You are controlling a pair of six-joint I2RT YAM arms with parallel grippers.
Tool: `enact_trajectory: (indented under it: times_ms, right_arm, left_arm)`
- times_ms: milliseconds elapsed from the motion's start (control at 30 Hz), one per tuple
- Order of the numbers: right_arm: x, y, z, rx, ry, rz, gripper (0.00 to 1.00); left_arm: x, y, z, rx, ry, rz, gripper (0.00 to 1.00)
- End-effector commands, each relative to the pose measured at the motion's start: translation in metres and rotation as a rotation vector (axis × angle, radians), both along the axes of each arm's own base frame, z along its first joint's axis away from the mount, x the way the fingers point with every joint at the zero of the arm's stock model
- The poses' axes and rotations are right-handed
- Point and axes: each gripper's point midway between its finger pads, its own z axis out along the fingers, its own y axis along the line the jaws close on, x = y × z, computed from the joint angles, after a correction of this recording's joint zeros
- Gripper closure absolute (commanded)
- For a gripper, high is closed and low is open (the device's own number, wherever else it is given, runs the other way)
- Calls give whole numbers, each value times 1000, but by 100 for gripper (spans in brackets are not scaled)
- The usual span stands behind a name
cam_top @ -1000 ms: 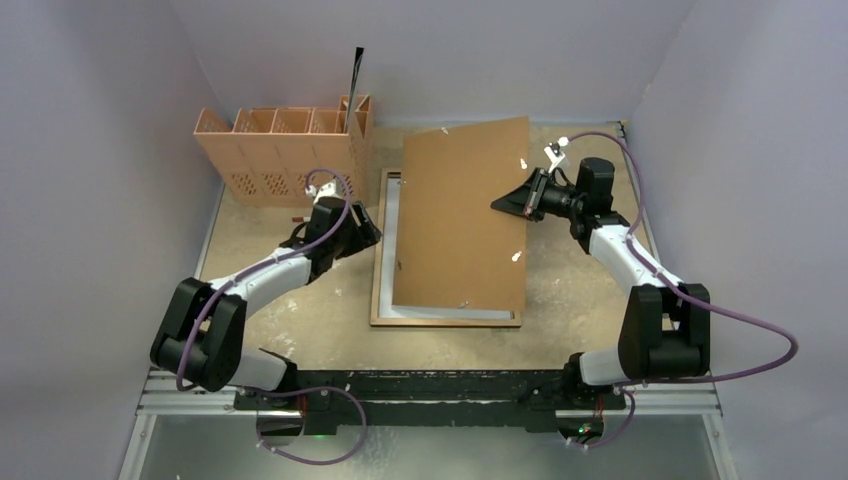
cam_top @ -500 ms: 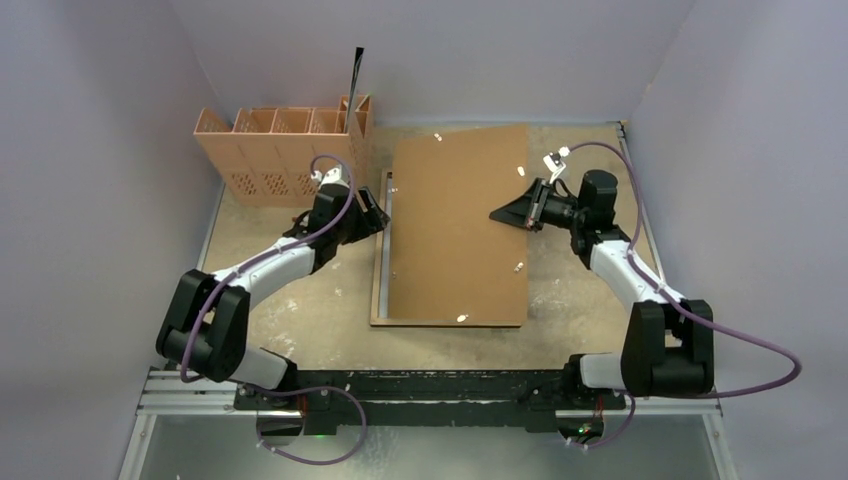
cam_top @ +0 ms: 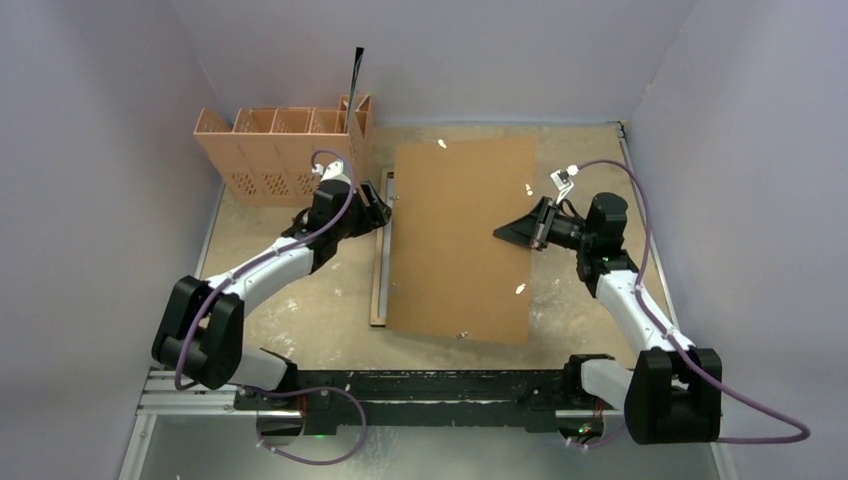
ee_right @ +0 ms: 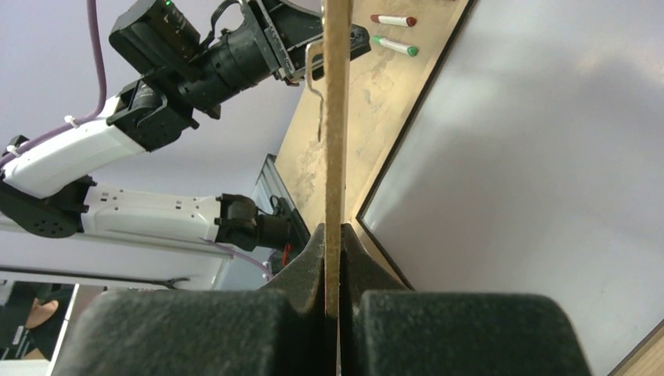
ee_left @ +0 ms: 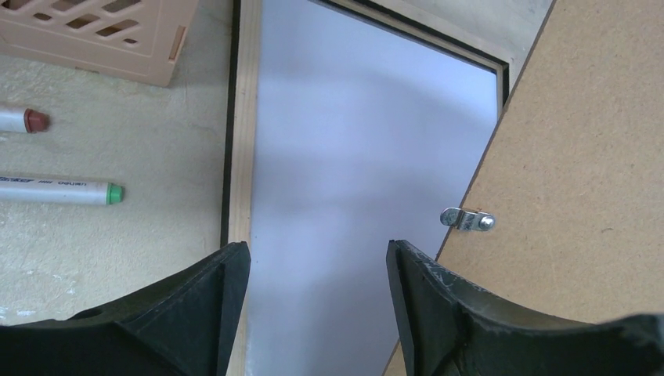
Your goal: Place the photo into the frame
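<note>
Reaching in sideways, my right gripper (ee_right: 332, 235) is pinched tight on the edge of the backing board (cam_top: 460, 240). Stretched forward, my left gripper (ee_left: 313, 258) hangs partly open and empty over the frame (ee_left: 244, 117), which lies flat, mostly hidden under the board. Whether the pale sheet (ee_left: 352, 157) inside is the photo I cannot tell

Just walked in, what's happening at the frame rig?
The right gripper is shut on the edge of the plain brown backing board, holding it raised over the thin rectangular wood-backed picture frame lying back-up on the table. The left gripper hangs open above the frame's left side, touching nothing. Inside the frame only a pale surface shows; whether it is the photo cannot be told.
</note>
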Motion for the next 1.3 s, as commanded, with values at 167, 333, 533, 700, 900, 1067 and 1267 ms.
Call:
enact_trajectory:
  times_ms: [167, 333, 533, 700, 900, 1067, 1267]
  right_arm:
    - [-31, 5, 5, 13, -52, 52, 100]
    - [-30, 2, 1, -20, -59, 21, 100]
    - [-28, 1, 6, -23, -82, 7, 100]
    - [-27, 2, 11, -4, -97, 1, 100]
    - [-26, 2, 19, 17, -115, -10, 100]
    - [-25, 3, 22, 39, -129, -5, 100]
    - [-26, 4, 22, 42, -130, 7, 100]
  left_arm:
    - [2, -36, 76, -45, -202, -96, 34]
    - [14, -23, 83, 63, -231, 5, 37]
    - [26, -23, 86, 123, -253, 10, 38]
    - [28, -35, 83, 119, -252, -57, 38]
    - [29, 11, 80, 272, -198, 140, 38]
    - [26, 19, 67, 296, -165, 169, 41]
    - [31, -4, 65, 257, -176, 66, 44]
